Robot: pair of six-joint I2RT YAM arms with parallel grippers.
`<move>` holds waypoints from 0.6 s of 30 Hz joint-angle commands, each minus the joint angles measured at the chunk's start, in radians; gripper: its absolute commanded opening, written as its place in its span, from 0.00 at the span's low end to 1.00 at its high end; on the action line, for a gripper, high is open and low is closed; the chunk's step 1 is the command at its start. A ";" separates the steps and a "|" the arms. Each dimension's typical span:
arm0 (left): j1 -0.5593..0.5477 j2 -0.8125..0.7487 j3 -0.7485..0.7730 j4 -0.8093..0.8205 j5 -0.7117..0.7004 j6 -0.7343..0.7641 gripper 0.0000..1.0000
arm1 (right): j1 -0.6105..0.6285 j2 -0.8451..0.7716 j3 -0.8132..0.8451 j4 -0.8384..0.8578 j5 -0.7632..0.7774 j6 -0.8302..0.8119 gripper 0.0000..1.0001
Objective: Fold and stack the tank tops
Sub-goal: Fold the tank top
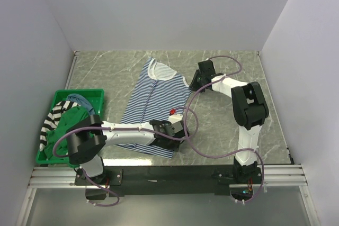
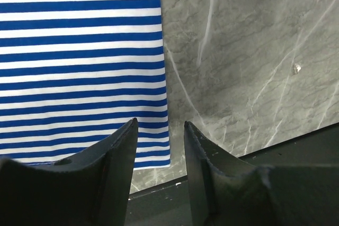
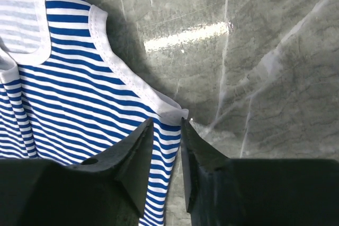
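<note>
The thin navy-white striped tank top (image 1: 153, 99) lies flat on the marble table, neck toward the back. My left gripper (image 1: 177, 129) is open low over its near right hem corner; in the left wrist view the striped top (image 2: 79, 51) ends just between the fingers of the left gripper (image 2: 160, 125). My right gripper (image 1: 195, 84) is open at the top's right armhole corner; in the right wrist view the white-trimmed edge of the top (image 3: 69, 93) runs between the fingers of the right gripper (image 3: 167, 123). The green top (image 1: 66, 125), black-white striped top (image 1: 53, 117) and dusty blue top (image 1: 78, 99) lie bunched in the bin.
The green plastic bin (image 1: 85, 93) stands at the left edge of the table. The black front rail (image 2: 275, 152) runs just in front of the left gripper. White walls close the table on three sides. Purple cables loop from both arms.
</note>
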 commanded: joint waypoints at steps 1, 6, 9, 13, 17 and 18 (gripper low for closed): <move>-0.011 -0.012 0.007 0.006 -0.017 -0.026 0.46 | -0.007 0.009 0.001 0.034 -0.002 0.003 0.33; -0.025 -0.001 0.006 0.000 -0.006 -0.035 0.45 | -0.007 0.020 0.006 0.037 -0.006 0.006 0.26; -0.035 -0.007 -0.001 -0.001 -0.002 -0.044 0.46 | -0.007 0.020 0.003 0.038 -0.003 0.006 0.24; -0.049 -0.001 0.006 -0.026 -0.012 -0.057 0.46 | -0.009 0.020 -0.003 0.048 -0.011 0.006 0.23; -0.074 0.017 0.015 -0.055 -0.028 -0.067 0.44 | -0.009 0.026 -0.006 0.052 -0.017 0.006 0.14; -0.078 0.017 0.018 -0.063 -0.034 -0.076 0.44 | -0.009 0.026 -0.006 0.054 -0.017 0.006 0.13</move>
